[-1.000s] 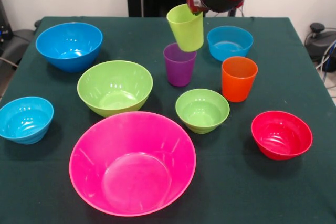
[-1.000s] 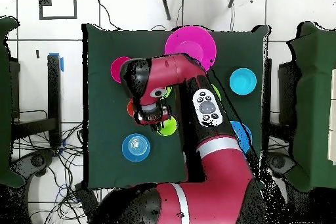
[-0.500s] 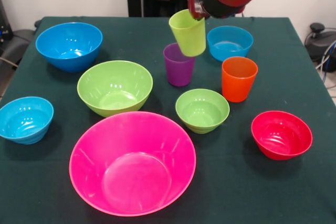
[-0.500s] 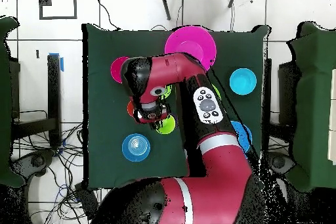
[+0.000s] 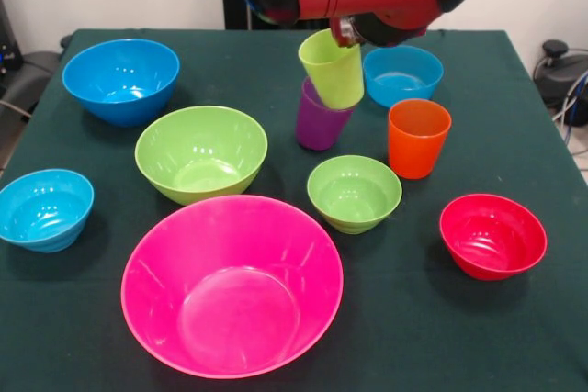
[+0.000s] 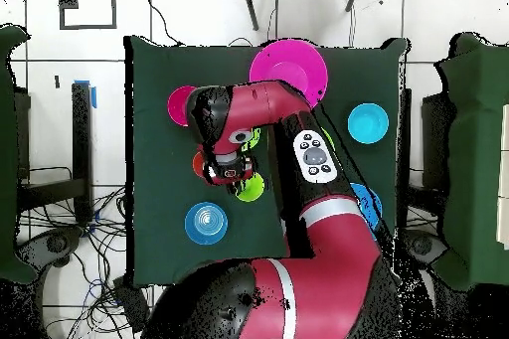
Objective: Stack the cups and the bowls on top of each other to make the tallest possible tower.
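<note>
Cups are the matter in hand: the lime green cup point(image 5: 333, 69) hangs tilted from the hand point(image 5: 345, 34), which pinches its far rim, and its base overlaps the mouth of the purple cup point(image 5: 319, 121) from the front camera. The purple cup itself looks tipped, leaning toward the lime one, so I judge the two are touching and the nesting has started off-centre. To do this step well, the lime cup should be brought upright and centred over the purple mouth before any downward push (a slanted entry will only shove the purple cup further over). Release should wait until the lime cup sits straight inside.

Outward from the purple cup: the orange cup point(image 5: 418, 138) stands just beside it, the small green bowl point(image 5: 354, 192) is in front, a small light-blue bowl point(image 5: 401, 73) behind the orange cup, and the large green bowl point(image 5: 201, 152) on the other side. The huge pink bowl point(image 5: 231, 284) lies nearest the front camera on the tabletop point(image 5: 514, 319), empty; no tower is begun.

The front view shows the tilt and the pinch; the overhead view hides both cups under the arm point(image 6: 260, 116), showing only a lime sliver, but gives the arm's reach across the tabletop.
</note>
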You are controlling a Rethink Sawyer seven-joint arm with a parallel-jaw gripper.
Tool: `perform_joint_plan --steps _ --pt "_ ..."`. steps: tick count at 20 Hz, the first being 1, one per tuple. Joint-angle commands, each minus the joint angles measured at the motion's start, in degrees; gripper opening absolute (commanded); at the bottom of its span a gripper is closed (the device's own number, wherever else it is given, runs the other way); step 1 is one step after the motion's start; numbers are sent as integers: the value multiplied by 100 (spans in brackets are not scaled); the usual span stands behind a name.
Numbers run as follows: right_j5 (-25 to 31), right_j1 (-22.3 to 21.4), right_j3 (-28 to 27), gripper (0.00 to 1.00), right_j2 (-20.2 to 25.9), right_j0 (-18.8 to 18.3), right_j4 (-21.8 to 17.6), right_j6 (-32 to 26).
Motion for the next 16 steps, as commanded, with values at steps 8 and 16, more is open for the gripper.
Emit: perform_joint_plan --steps 8,16 --pt "-576 110 -138 0 365 -317 -586 -1476" --pt "-562 66 -101 0 385 -334 -605 -1424"
